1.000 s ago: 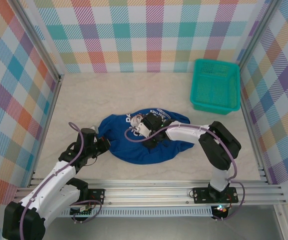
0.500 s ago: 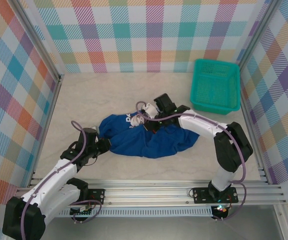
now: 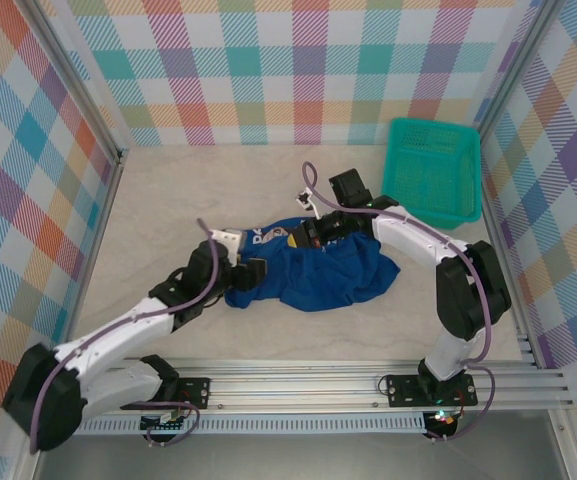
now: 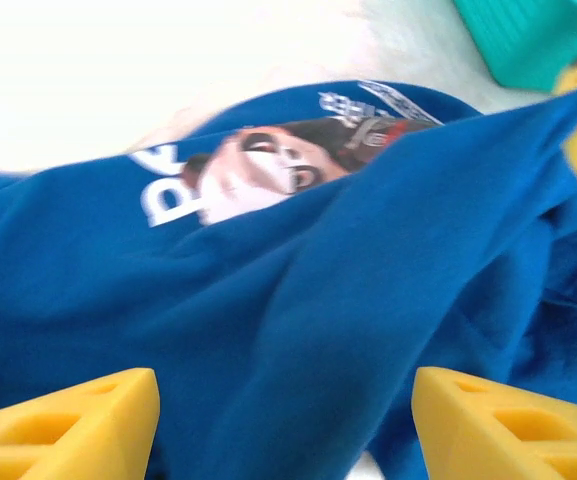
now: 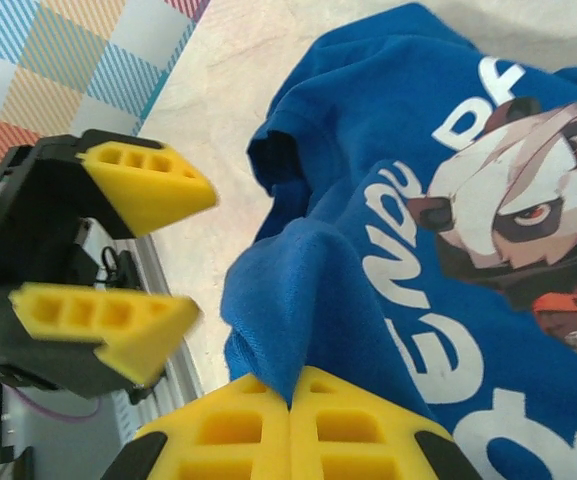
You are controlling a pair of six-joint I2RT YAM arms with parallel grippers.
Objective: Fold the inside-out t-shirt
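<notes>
The royal-blue t-shirt (image 3: pixel 340 275) lies bunched at the table's middle, with white letters and an animal-face print showing (image 5: pixel 528 200). My right gripper (image 3: pixel 311 232) sits at the shirt's far edge. In its wrist view the gripper (image 5: pixel 290 405) is shut on a raised fold of blue cloth (image 5: pixel 298 290). My left gripper (image 3: pixel 251 272) is at the shirt's left end with its jaws spread wide. From its own camera, the left gripper (image 4: pixel 286 430) faces loose blue cloth (image 4: pixel 298 300) that rises between the two yellow fingers (image 4: pixel 68 425) and is not clamped.
A teal mesh basket (image 3: pixel 431 170) stands at the back right, near the right wall. Bare beige table (image 3: pixel 198 190) stretches left of and behind the shirt. Checked walls close in three sides, and a metal rail (image 3: pixel 308 385) runs along the near edge.
The left arm has swung right to the shirt's left end and its jaws have opened. The right gripper has shut on a fold and drawn it up and back, bunching the shirt.
</notes>
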